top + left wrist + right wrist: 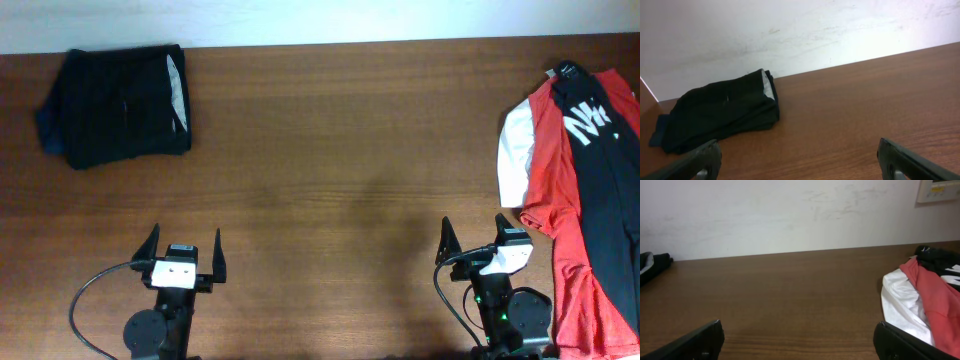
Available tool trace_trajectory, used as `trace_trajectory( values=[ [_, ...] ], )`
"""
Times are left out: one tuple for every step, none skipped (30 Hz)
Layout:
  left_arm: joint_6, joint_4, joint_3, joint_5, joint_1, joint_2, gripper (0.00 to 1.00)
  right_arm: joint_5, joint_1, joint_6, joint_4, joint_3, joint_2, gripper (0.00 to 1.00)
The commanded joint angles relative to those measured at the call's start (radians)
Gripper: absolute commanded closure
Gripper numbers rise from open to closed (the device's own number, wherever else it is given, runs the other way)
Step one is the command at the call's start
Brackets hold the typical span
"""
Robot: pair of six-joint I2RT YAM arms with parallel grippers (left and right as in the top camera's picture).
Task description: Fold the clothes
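A folded black garment (122, 105) lies at the table's far left; it also shows in the left wrist view (720, 116). A red, black and white shirt (580, 190) lies unfolded along the right edge of the table, and part of it shows in the right wrist view (920, 305). My left gripper (183, 246) is open and empty near the front edge, well short of the black garment (797, 162). My right gripper (472, 240) is open and empty, just left of the red shirt (799, 342).
The brown wooden table (340, 150) runs between the two garments. A pale wall (790, 30) stands behind the table's far edge. A white wall panel (939, 190) shows at the upper right in the right wrist view.
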Motion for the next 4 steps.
trace_trajectory(
  values=[
    [0.009, 0.000, -0.007, -0.003, 0.006, -0.005, 0.01, 0.012, 0.005, 0.001, -0.006, -0.005, -0.008, 0.01],
    [0.009, 0.000, -0.007, -0.003, 0.006, -0.005, 0.01, 0.012, 0.005, 0.001, -0.006, -0.005, -0.008, 0.01],
    [0.009, 0.000, -0.007, -0.003, 0.006, -0.005, 0.01, 0.012, 0.005, 0.000, -0.006, -0.005, -0.008, 0.01],
    [0.009, 0.000, -0.007, -0.003, 0.006, -0.005, 0.01, 0.012, 0.005, 0.001, -0.006, -0.005, -0.008, 0.01]
  ],
)
